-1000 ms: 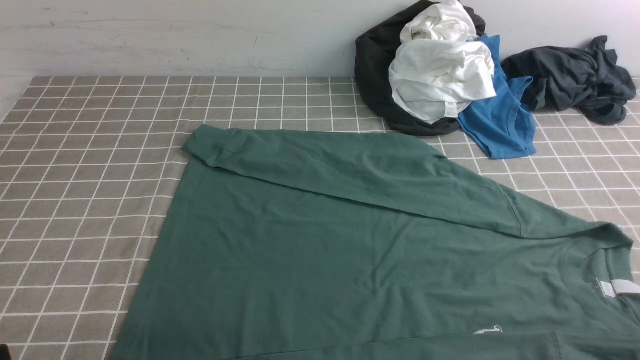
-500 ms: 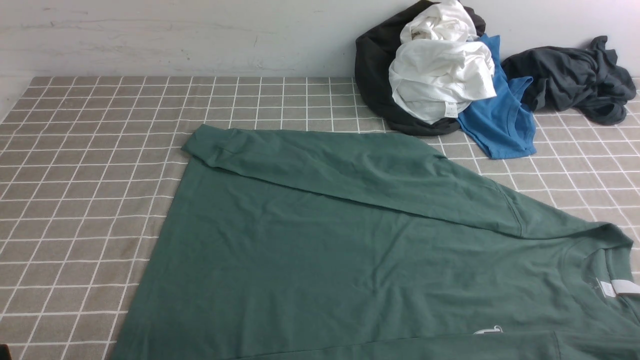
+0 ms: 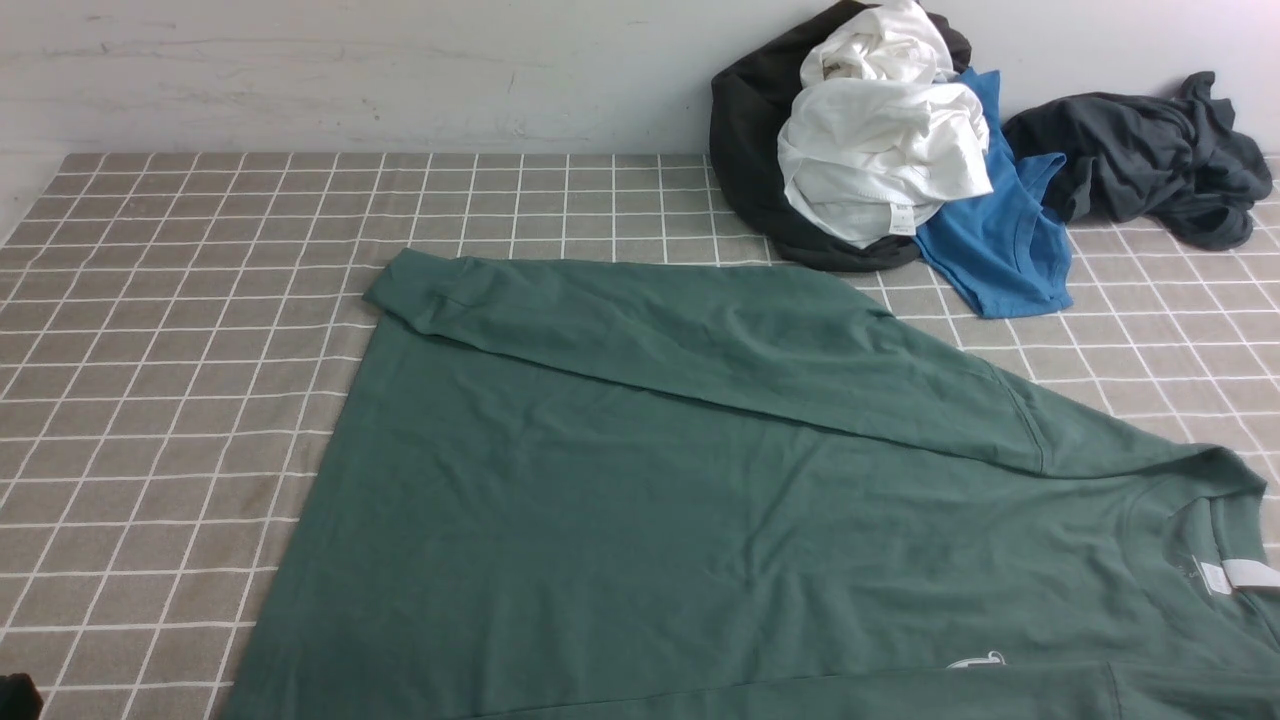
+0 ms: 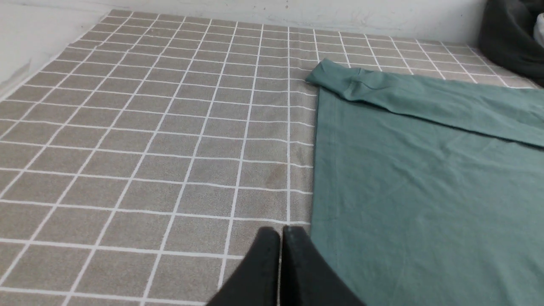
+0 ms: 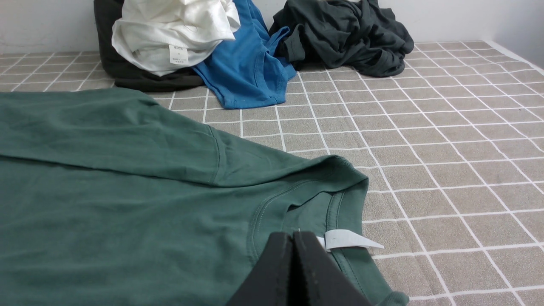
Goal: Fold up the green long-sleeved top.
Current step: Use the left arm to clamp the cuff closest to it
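**Both grippers closed, fold pending**

The green long-sleeved top [image 3: 640, 500] fills the lower centre and right of the front frame, one sleeve [image 3: 650, 330] laid across it. My left gripper [image 4: 280, 231], pressed together, sits just beside the hem [image 4: 316, 170]. My right gripper [image 5: 293, 236], also pressed together, hovers by the collar [image 5: 335, 199]. I'd open both, pinch matching edges and lift evenly. Against the earlier frame, only a dark shape [image 3: 18, 697] at lower left has grown.
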